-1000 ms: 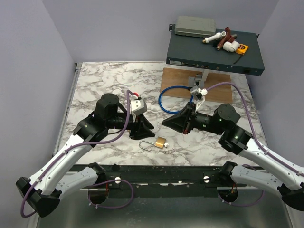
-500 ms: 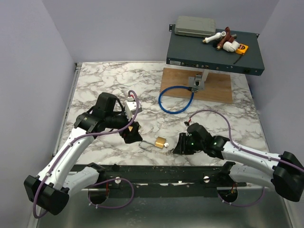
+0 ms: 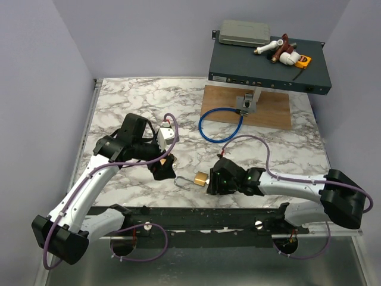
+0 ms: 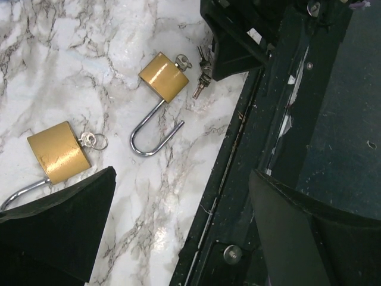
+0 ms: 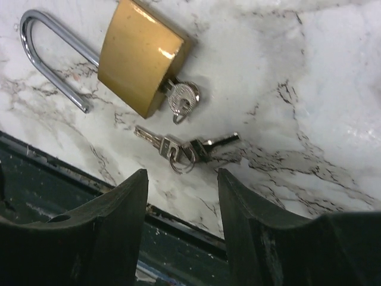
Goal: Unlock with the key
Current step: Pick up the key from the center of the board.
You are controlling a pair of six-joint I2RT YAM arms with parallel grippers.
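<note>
L arm reaches in from the front-left. L gripper hangs well above the marble tabletop near the front edge, fingers spread wide w/ nothing btwn them. Its wrist cam shows a second brass padlock just beside one finger. That lock's shackle is partly hidden under the finger, and there's a small silvery ring at its base. In the top view the gripper hides this lock.

Next to the right is the brass padlock, lying flat on the marble. Its silver shackle points left w/ one leg out of the body, i.e. open. The key sits in the keyhole at the padlock's right end, only its round head showing. Just beside it on the marble lies a loose key bunch on a small ring, near the padlock but not in it.

R gripper is down low just right of the padlock, fingers part-open and holding nothing. The key bunch lies just ahead of the gap, not btwn the tips; can't tell if anything touches.

Farther back and to the right:
- a blue cable loop
- a wood board
- a dark rack unit carrying a grey box, pipe fittings and an orange tape measure
</note>
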